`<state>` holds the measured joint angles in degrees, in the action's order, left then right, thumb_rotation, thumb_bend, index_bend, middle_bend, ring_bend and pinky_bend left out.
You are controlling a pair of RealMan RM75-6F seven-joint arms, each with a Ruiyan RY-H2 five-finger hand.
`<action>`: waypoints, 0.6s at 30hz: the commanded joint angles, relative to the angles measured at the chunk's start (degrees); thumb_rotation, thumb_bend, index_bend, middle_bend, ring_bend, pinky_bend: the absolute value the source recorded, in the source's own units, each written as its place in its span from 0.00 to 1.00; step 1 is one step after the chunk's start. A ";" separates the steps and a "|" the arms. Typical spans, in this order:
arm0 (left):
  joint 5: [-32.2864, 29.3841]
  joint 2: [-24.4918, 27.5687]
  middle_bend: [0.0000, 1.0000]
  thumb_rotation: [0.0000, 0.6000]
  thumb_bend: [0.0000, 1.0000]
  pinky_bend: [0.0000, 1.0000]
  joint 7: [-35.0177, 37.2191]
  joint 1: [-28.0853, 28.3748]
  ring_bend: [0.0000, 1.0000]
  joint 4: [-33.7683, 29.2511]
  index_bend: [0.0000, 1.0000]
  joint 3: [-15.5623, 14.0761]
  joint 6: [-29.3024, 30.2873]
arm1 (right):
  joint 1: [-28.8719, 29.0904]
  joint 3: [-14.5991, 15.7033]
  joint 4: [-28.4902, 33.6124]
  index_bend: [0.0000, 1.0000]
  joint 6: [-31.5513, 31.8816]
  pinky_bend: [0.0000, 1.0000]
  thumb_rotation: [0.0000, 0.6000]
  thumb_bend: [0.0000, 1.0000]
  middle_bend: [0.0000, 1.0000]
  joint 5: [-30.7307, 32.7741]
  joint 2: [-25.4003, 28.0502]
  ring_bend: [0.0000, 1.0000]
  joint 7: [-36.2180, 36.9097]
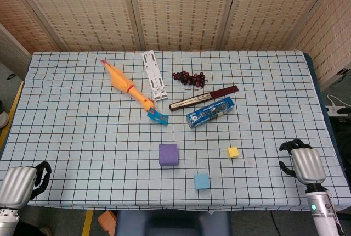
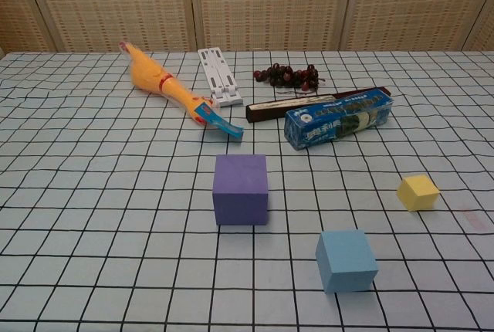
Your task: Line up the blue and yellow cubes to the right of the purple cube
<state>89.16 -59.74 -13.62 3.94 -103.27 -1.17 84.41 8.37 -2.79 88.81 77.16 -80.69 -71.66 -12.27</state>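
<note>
The purple cube (image 1: 168,154) (image 2: 241,189) sits on the checked cloth near the front middle. A smaller blue cube (image 1: 201,181) (image 2: 346,260) lies in front of it and to its right. The small yellow cube (image 1: 233,152) (image 2: 417,192) rests further right, roughly level with the purple one. My left hand (image 1: 21,184) hovers at the table's front left corner, fingers curled, holding nothing. My right hand (image 1: 303,163) is at the front right edge, well to the right of the yellow cube, its dark fingers curled in and empty. Neither hand shows in the chest view.
Behind the cubes lie a rubber chicken (image 1: 129,86) (image 2: 164,87), a white folding stand (image 1: 154,74) (image 2: 217,76), dark grapes (image 1: 189,77) (image 2: 289,76), a dark red flat box (image 1: 203,98) (image 2: 305,106) and a blue packet (image 1: 209,111) (image 2: 337,118). Woven screens back the table.
</note>
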 commanded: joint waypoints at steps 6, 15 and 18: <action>-0.42 0.21 0.77 1.00 0.47 0.98 0.41 0.20 0.77 -0.16 0.53 -0.06 -0.67 | 0.11 -0.06 0.17 0.44 -0.21 0.43 1.00 0.18 0.41 0.01 0.19 0.26 0.53; -2.45 1.42 0.78 1.00 0.47 0.98 1.67 0.37 0.77 -1.43 0.53 -0.37 -2.61 | 0.03 -0.24 -2.84 0.47 3.81 0.60 1.00 0.17 0.58 -4.32 -2.20 0.55 2.45; -2.11 2.03 0.78 1.00 0.47 0.98 1.75 0.43 0.77 -2.17 0.54 -0.47 -2.62 | 0.65 -0.26 -2.85 0.51 3.87 0.74 1.00 0.16 0.72 -5.75 -1.99 0.68 3.94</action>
<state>86.95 -57.83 -11.96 4.34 -105.32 -1.57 81.88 8.69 -2.99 86.28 81.06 -85.51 -73.37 -9.39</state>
